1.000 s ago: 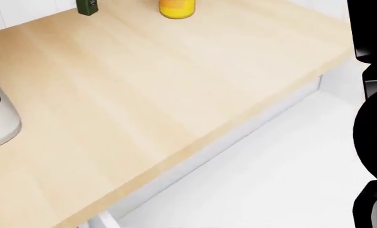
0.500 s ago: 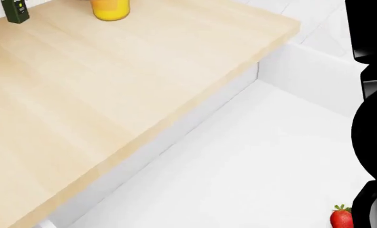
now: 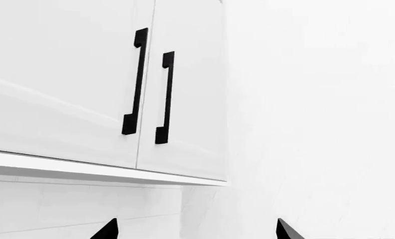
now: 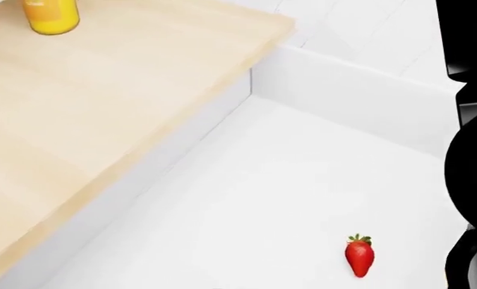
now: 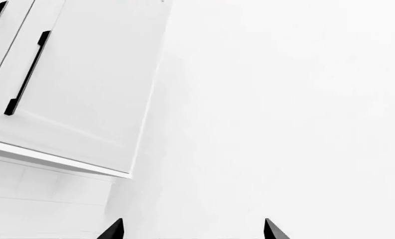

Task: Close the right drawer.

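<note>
From the head view we look down on the right drawer (image 4: 319, 180), pulled out from under the countertop (image 4: 101, 102), which lies to its left and overhangs that side. A strawberry (image 4: 360, 255) lies on the drawer floor, toward the near right, apart from the walls. A jar (image 4: 52, 15) stands on the countertop at its far end. In our wrist views, cabinet doors (image 3: 71, 74) hang above, side by side, their handles (image 3: 135, 81) upright near the meeting edges
</note>
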